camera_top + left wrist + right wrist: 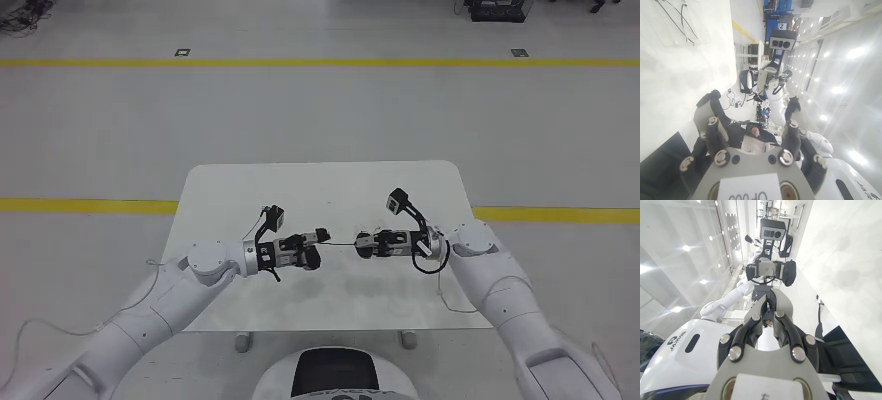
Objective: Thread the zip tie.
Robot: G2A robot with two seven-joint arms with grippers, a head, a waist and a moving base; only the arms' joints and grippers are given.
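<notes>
Robotics lab or test hall, industrial in character. Pale grey glossy floor (320, 120), taped with yellow lines: one line (320, 63) crosses at 12 o'clock, well beyond the white work table (320, 180). A second line (90, 206) runs out past the table at 9 and 3 o'clock. Small square floor hatches (183, 51) at 11 and 1 o'clock. Dark equipment (500, 9) at the far edge, 1 o'clock.

Left wrist view: blue racking (776, 20), a workbench (751, 55), loose cables (730, 98) on the floor, rows of round ceiling lights (836, 90).

Right wrist view: gridded white ceiling (668, 228) with bright panel lamps (685, 247).

left tool (753, 98): fingers spread wide | right tool (769, 294): fingers closed | tips facing
</notes>
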